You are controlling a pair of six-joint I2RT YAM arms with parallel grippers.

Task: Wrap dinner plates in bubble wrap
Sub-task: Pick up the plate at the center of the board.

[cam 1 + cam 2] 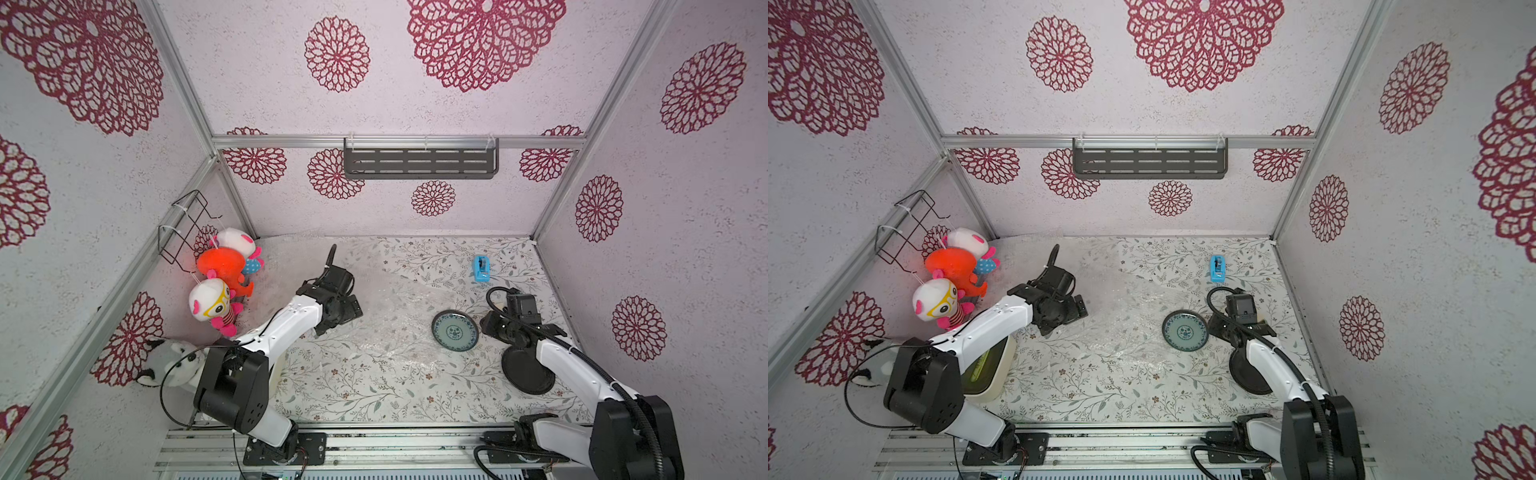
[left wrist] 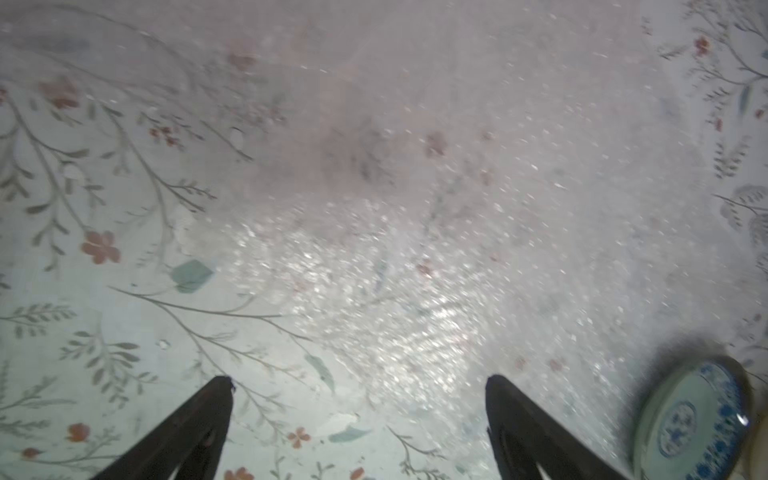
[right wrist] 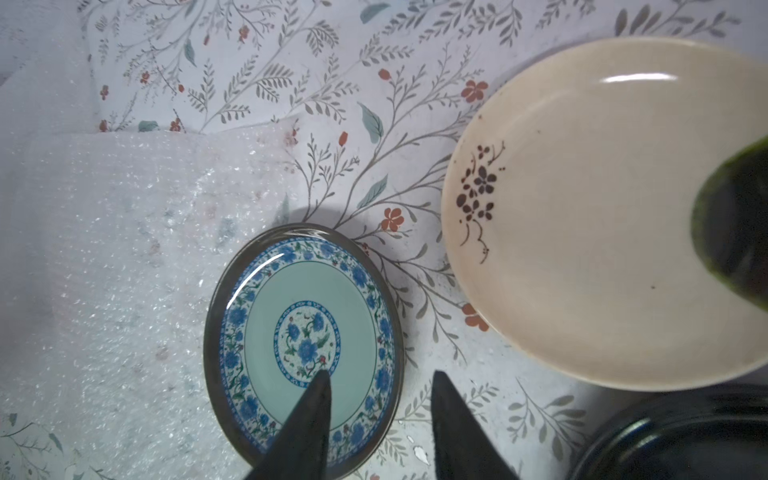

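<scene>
In both top views, find the teal plate [image 1: 454, 330] partly on the edge of the bubble wrap [image 1: 386, 316]; better to drag it toward the sheet's middle before folding. From the left wrist, note the left gripper [image 2: 357, 380], fingers spread wide and empty above the wrap. From the right wrist, see the right gripper [image 3: 380, 374], fingers parted astride the teal rim without pinching; black plate [image 3: 685, 440] cut off, dark green blur [image 3: 735, 224] over the cream plate [image 3: 602, 228] impossible to identify.
</scene>
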